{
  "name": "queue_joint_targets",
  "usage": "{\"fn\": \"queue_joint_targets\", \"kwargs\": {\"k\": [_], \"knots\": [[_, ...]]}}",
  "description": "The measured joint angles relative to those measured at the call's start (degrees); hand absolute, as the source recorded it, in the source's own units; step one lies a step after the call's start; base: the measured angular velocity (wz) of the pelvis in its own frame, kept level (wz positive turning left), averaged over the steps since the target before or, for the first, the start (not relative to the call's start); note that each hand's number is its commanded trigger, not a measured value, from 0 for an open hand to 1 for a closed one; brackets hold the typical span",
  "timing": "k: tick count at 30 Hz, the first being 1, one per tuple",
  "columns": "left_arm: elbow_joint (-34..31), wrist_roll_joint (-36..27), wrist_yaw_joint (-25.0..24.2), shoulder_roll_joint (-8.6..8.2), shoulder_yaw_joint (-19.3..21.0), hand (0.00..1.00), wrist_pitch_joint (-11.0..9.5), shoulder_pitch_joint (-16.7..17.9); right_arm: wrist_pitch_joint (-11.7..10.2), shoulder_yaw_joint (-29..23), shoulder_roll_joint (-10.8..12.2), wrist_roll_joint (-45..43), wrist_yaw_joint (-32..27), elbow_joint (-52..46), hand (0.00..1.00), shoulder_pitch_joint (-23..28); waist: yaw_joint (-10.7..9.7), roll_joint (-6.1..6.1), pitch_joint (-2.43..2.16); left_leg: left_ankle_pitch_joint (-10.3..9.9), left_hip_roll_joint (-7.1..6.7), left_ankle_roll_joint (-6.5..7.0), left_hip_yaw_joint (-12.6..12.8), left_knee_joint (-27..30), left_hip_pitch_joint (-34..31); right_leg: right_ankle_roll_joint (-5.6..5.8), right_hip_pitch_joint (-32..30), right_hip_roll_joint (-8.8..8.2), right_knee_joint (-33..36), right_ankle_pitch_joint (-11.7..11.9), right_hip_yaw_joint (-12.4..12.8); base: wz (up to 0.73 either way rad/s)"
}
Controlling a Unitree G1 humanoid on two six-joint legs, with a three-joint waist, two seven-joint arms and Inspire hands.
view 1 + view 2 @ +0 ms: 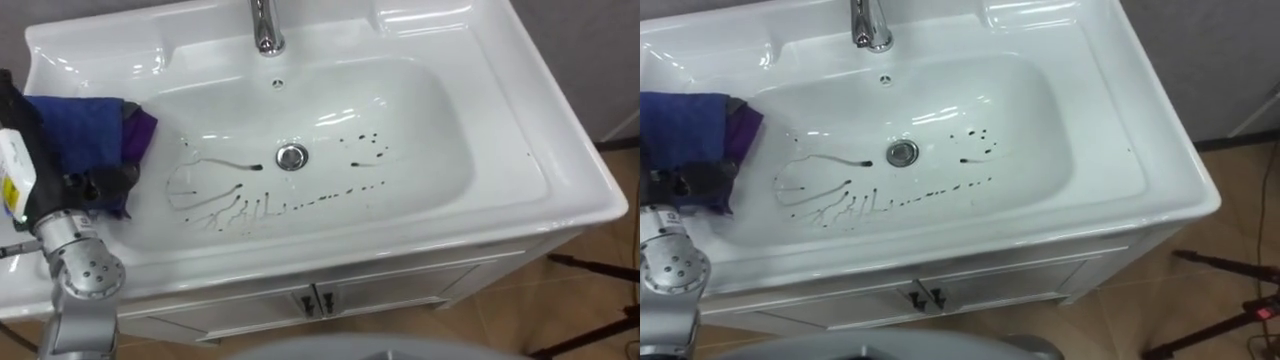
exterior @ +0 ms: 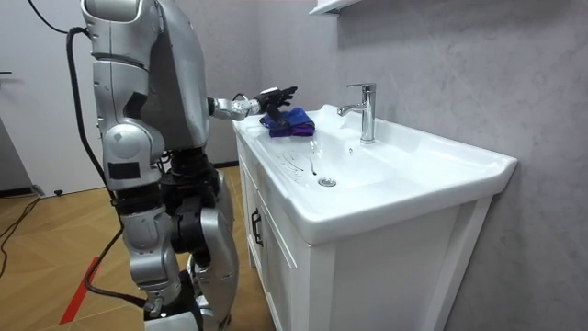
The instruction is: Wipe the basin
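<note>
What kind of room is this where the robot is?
Most likely a bathroom or washroom: a white basin with a drain hole, a shiny tap behind it, and a white cabinet with doors below. A blue cloth lies on the basin's left rim.

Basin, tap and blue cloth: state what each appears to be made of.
Basin: probably glazed white ceramic, glossy, with sharp light reflections. Tap: polished metal with a mirror-like shine. Blue cloth: soft matte fabric, crumpled into folds; fibre type unclear.

No text, number or sign was legible. The white and yellow tag (image 1: 12, 172) by the left hand (image 1: 95, 185) bore print too small to read.
</note>
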Motion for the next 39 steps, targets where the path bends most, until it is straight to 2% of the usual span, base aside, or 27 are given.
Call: {"fn": "queue_joint_targets", "kwargs": {"k": [3,7,8,12,18,25,28,34,39], "knots": [[-0.1,1.0,-0.4,0.02,-0.1,0.00,0.0,-0.7,0.0,0.0,0.5,0.0,-0.5,0.0,0.00,-0.3,-0.8,0.01,0.00,0.0,-0.04,0.00,0.1,0.0,-0.3,-0.01,-0.5,0.07,0.1,0.1,-0.1,0.01],[-0.1,1.5,-0.4,0.02,-0.3,0.00,0.1,-1.4,0.0,0.0,0.8,0.1,-1.0,-0.1,0.00,-0.3,-0.8,-0.26,-0.06,0.0,-0.12,0.00,0.2,-0.1,-0.4,-0.02,-0.5,0.09,0.0,0.1,0.0,0.00],[-0.1,2.2,-0.4,0.01,-0.2,0.00,0.2,-1.5,0.0,0.0,0.8,0.0,-1.1,0.0,0.00,-0.2,-0.8,0.05,-0.27,0.0,-0.12,0.00,0.2,-0.1,-0.4,-0.02,-0.5,0.09,0.0,0.1,0.0,0.00],[-0.2,8.7,0.5,0.40,0.5,0.00,0.2,-1.7,0.0,0.0,1.3,0.0,-2.4,0.4,0.00,-0.3,-0.7,-0.16,-0.53,0.0,0.07,0.00,0.0,-0.2,-0.2,-0.14,-0.1,0.12,0.1,0.4,0.1,-0.03],[-0.1,15.8,3.3,0.57,1.4,0.00,0.3,-1.7,0.0,-0.1,1.5,-0.3,-3.0,0.2,0.00,-0.1,-0.7,-0.49,-0.39,0.0,0.21,0.00,0.2,-0.7,0.8,-0.05,0.7,0.19,0.0,0.5,0.5,-0.04],[-0.1,21.4,3.4,1.01,4.4,0.00,4.0,-1.5,1.3,-1.9,1.5,-0.3,-2.9,0.2,0.00,0.0,-0.4,0.12,-0.49,0.0,-0.16,0.00,0.3,-1.4,1.4,0.12,0.4,0.45,-0.2,0.6,1.1,0.00],[-0.1,22.3,4.2,0.99,4.9,0.00,5.1,-0.2,1.3,-2.5,1.5,0.0,-2.9,0.2,0.00,0.1,-0.1,0.40,-0.62,0.0,-0.14,0.00,0.3,-1.4,1.8,0.11,0.4,0.50,-0.2,0.6,1.2,-0.03],[-0.1,22.3,4.9,0.95,4.9,0.00,6.6,1.1,1.3,-2.5,1.5,0.0,-3.0,0.2,0.00,0.5,0.7,0.59,-0.79,0.0,0.00,0.00,0.3,-1.4,1.9,-0.08,0.5,0.70,0.0,0.7,1.5,0.00],[-0.1,22.3,5.7,0.51,4.9,0.00,7.0,2.3,1.9,-2.5,1.5,0.0,-3.9,0.0,0.00,0.6,0.9,0.63,-0.79,0.0,0.17,0.00,0.9,-1.4,2.1,-0.20,0.6,0.86,0.1,0.9,1.7,-0.01]]}}
